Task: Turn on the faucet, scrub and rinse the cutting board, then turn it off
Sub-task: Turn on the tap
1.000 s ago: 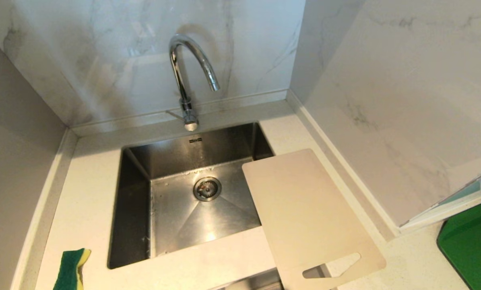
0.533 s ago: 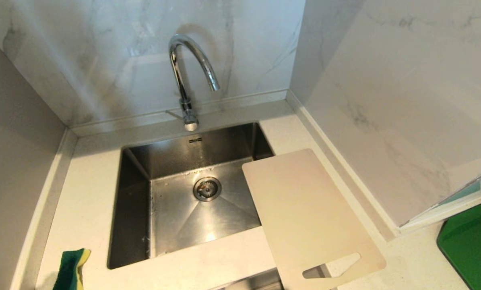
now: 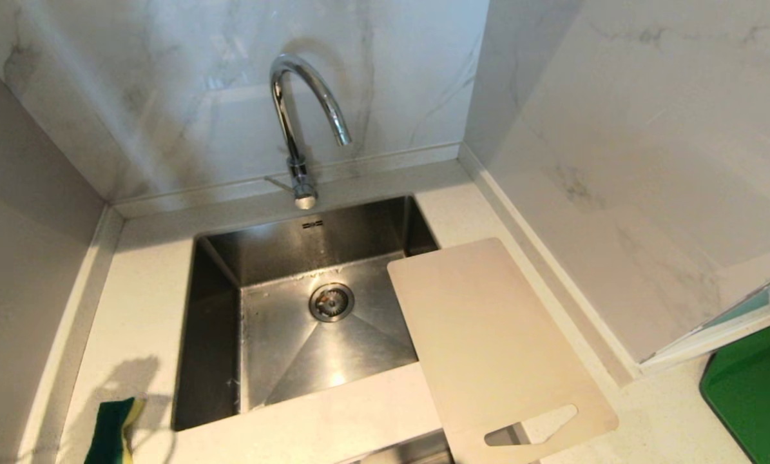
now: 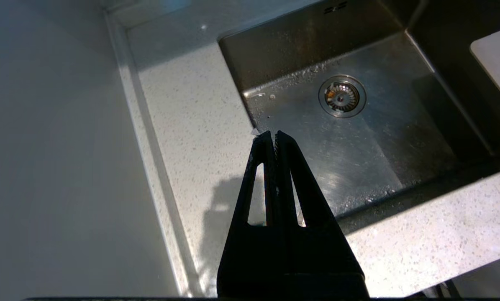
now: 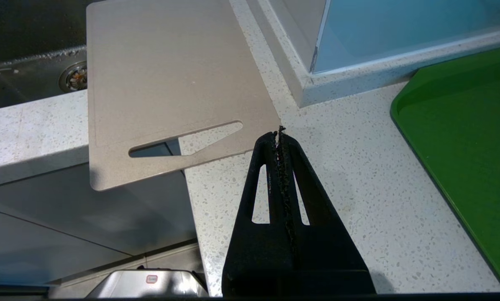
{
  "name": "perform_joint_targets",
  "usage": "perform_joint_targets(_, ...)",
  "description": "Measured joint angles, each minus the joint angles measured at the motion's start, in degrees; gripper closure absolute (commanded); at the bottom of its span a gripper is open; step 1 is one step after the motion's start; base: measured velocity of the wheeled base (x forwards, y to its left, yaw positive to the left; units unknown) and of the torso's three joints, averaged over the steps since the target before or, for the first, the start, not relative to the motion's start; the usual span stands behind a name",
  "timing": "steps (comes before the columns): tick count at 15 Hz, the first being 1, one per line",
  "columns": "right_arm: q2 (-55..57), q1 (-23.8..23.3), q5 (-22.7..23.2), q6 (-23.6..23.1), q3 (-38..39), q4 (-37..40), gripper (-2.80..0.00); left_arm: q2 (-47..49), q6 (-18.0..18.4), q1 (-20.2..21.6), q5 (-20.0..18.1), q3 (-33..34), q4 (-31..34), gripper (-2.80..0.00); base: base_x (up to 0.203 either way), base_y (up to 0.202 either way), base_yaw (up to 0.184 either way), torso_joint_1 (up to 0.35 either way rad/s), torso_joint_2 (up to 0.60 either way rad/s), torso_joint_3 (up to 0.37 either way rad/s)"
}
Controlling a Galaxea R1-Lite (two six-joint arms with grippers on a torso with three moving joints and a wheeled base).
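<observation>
the left gripper [image 4: 273, 134] has its two black fingers pressed together with nothing between them, and it hangs above the left front corner of the sink [image 4: 358, 138], over the line where steel meets the speckled counter [image 4: 191, 108]. the right gripper [image 5: 279, 134] is likewise closed tight and empty, poised above the counter just beside the handle end of the cutting board [image 5: 166, 75], apart from it. there is one cutting board [image 3: 488, 341], beige, lying flat across the right front corner of the sink [image 3: 217, 335], its one handle slot over the counter's front edge and its far corner jutting over the basin. one faucet [image 3: 301, 122] stands behind the sink at the middle of the back rim, spout arched over the basin, with no water running. one round drain [image 3: 332, 301] sits in the basin floor. one green and yellow sponge [image 3: 115, 428] lies on the counter at the near left, crossed by a shadow. one green mat [image 3: 755, 393] lies at the far right. a small dark mark on the sink's back wall is too small to read.
</observation>
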Motion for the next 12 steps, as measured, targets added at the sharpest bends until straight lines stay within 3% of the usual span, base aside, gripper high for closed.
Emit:
perform_joint_targets(4,0.0,0.0,0.0,0.0,0.0,0.0,0.0,8.9,0.7,-9.9,9.8,-6.1,0.0,0.0,0.0,0.0,0.0,0.0,0.0,0.0)
perform_joint_targets(12,0.0,0.0,0.0,0.0,0.0,0.0,0.0,23.7,0.7,-15.2,13.2,-14.7,-0.2,0.0,0.0,0.0,0.0,0.0,0.0,0.0)
